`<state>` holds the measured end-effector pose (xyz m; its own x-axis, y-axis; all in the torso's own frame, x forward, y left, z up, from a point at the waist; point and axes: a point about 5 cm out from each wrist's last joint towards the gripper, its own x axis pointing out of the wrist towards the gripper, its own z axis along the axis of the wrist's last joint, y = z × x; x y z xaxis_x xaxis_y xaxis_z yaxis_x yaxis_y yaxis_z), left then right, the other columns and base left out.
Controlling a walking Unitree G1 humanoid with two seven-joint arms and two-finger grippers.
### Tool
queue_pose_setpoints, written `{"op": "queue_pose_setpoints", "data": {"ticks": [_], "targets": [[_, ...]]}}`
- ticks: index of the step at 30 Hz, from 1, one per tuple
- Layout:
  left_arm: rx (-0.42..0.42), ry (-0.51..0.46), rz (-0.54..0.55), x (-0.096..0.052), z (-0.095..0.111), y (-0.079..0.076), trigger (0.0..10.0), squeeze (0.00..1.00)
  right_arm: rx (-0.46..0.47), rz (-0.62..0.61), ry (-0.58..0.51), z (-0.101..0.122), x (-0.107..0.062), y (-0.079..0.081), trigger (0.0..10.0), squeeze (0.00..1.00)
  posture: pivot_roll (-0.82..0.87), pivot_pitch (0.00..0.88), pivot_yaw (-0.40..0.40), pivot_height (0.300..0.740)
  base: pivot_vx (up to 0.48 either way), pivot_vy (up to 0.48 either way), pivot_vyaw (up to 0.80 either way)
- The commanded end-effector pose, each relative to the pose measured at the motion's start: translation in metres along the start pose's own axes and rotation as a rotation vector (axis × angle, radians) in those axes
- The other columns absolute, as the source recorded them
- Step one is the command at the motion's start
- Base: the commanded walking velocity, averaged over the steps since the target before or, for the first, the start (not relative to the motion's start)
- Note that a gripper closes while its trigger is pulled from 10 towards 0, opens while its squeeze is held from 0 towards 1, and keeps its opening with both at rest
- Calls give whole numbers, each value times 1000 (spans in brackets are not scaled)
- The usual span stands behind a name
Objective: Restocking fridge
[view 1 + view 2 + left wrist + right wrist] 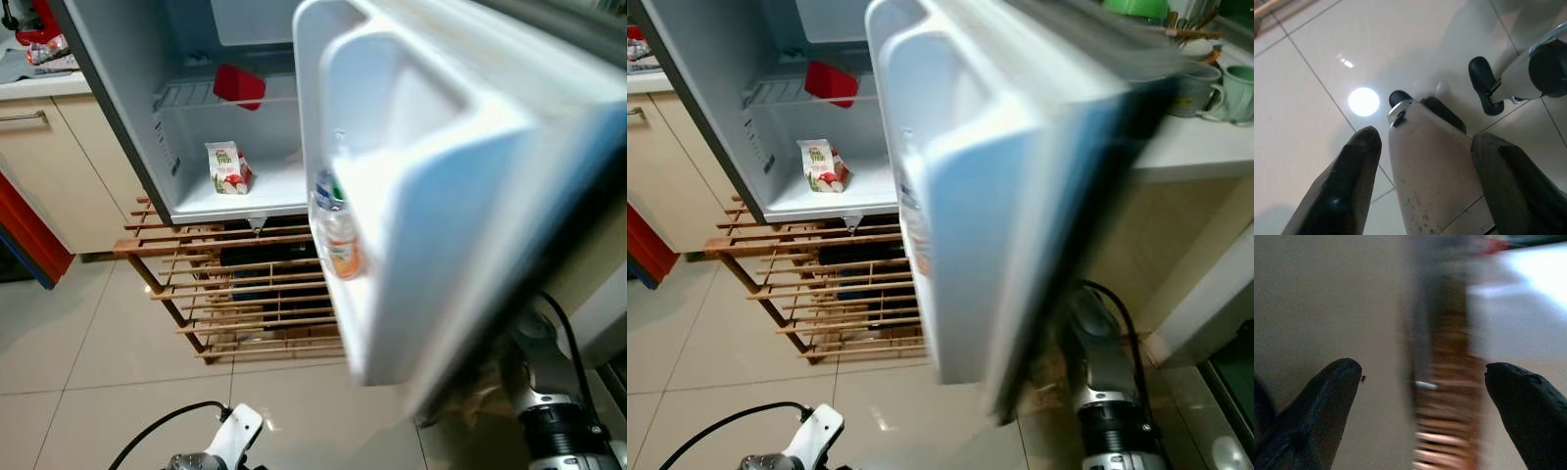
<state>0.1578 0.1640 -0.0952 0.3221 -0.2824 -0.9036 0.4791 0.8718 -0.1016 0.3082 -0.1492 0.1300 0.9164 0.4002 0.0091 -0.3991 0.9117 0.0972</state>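
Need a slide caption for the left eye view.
Open fridge door holding a bottle, with a carton and red container inside.

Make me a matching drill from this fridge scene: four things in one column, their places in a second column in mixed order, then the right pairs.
Things:
1. red container
2. carton
3. orange bottle
4. wooden rack

Places:
A. in the open door's shelf
B. on the floor under the fridge
C. on the wire shelf
D. on the fridge's white bottom

Pairs: 1-C, 2-D, 3-A, 4-B
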Motion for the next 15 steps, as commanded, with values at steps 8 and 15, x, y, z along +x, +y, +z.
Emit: {"op": "queue_pose_setpoints", "data": {"ticks": [8, 15], "targets": [[-24, 7, 6, -13, -14, 25, 10000, 0, 13, 359, 5, 19, 4, 68, 10000, 0, -79, 0, 80, 740, 0, 0, 0], [72, -100, 54, -9, 7, 21, 10000, 0, -51, -39, 121, -8, 10, 22, 10000, 0, -81, 0, 67, 740, 0, 0, 0]]}}
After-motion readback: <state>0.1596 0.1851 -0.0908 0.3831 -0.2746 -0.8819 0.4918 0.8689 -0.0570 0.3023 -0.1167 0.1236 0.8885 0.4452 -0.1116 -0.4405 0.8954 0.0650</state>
